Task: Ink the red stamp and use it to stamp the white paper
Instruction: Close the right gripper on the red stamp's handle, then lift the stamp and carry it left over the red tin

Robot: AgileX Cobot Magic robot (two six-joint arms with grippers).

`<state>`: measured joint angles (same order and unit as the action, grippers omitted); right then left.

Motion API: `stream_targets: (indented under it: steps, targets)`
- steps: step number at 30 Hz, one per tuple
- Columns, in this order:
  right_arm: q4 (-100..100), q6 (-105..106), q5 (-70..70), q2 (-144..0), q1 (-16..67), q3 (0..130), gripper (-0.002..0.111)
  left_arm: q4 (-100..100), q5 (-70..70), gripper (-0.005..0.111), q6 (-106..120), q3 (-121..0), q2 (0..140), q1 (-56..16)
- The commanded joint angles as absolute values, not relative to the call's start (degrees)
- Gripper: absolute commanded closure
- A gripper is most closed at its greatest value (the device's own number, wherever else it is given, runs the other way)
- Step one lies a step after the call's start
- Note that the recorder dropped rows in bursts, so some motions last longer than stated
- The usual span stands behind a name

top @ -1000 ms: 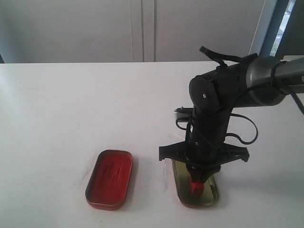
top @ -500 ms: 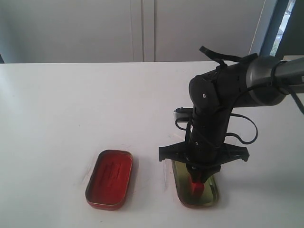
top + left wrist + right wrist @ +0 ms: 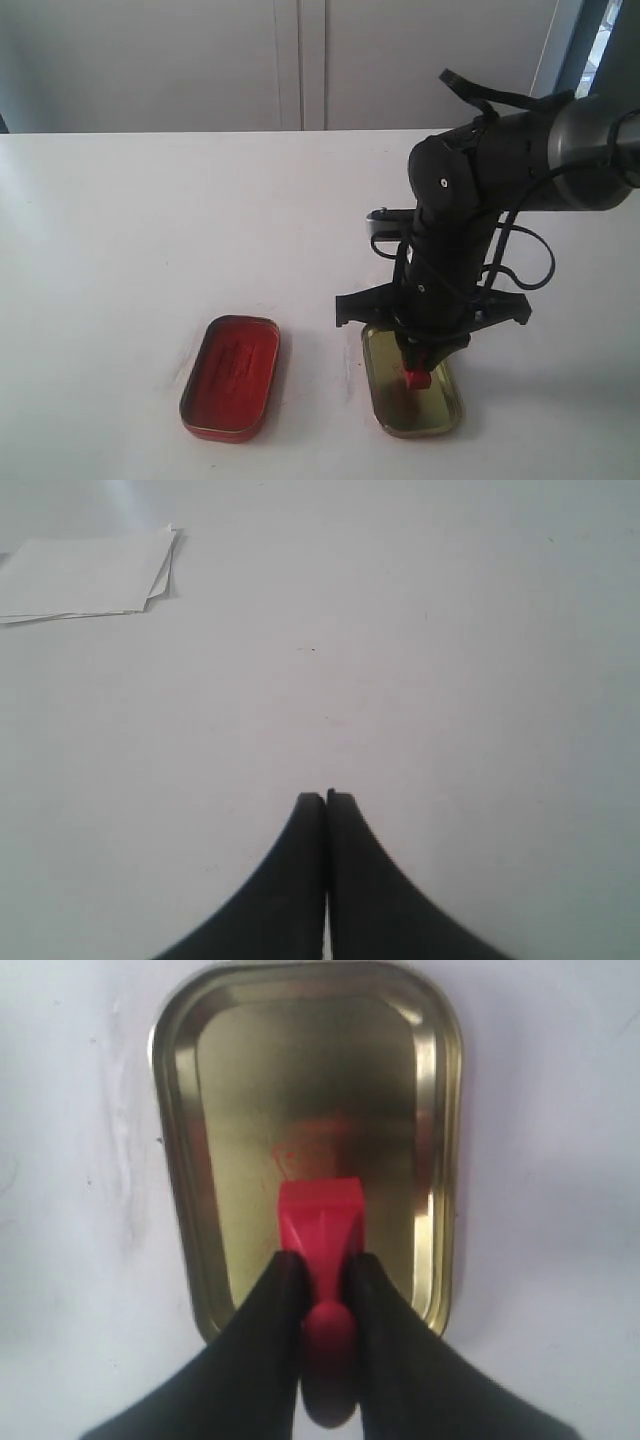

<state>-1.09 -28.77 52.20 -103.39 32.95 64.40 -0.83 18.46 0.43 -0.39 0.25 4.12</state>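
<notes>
My right gripper [image 3: 414,368] is shut on the red stamp [image 3: 416,379] and holds it by the knob just above the gold tin lid [image 3: 446,410]. In the right wrist view the stamp [image 3: 320,1215] sits between the fingers of the right gripper [image 3: 322,1265], its block base over the lid [image 3: 185,1160]; a faint red smear shows on the lid floor. The white paper [image 3: 85,575] lies on the table in the left wrist view, far from my left gripper [image 3: 326,798], which is shut on nothing. The paper does not show in the exterior view.
An open tin of red ink [image 3: 231,377] lies on the white table [image 3: 150,220], left of the gold lid. The right arm [image 3: 470,200] reaches in from the right edge. The left arm is out of the exterior view.
The right arm has risen, lifting the red stamp off the gold lid's floor. The ink tin and lid have not moved.
</notes>
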Motion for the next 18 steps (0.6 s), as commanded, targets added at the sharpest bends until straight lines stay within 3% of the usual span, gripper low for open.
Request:
stream_targets:
  steps: [1, 18]
  targets:
    - [-0.41, -25.85, 52.86, -102.73, 32.64, 64.51, 0.108, -0.73, 19.03, 0.107, 0.45, 0.0, 0.0, 3.73]
    - [0.0, -15.79, 55.84, -102.73, 32.64, 68.77, 0.108, -0.73, 19.03, 0.107, 0.45, 0.0, 0.0, 3.73]
